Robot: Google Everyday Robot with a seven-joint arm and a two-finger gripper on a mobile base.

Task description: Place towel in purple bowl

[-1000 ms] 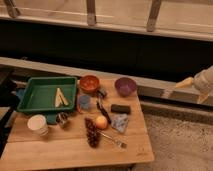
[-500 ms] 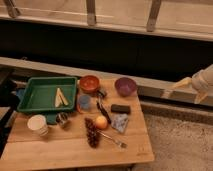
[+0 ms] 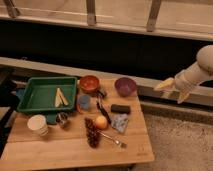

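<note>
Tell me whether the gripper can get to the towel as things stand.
Probably yes. The gripper hangs to the right of the table, apart from everything, and the towel lies uncovered near that edge. Only the black block, the round fruit and the fork sit close beside it.

Arm (image 3: pixel 199 71): a cream-white casing is seen, made up of smooth, rounded segments.
Upper segment: a wide, dome-like shape is shown, narrowing toward the wrist.
Claw (image 3: pixel 173 91): found to the right of the purple bowl (image 3: pixel 125 86), well apart from it, at about the same height.
Fingers (image 3: pixel 164 85): two are seen, pale yellow, short and tapered, with a gap between them.
</note>
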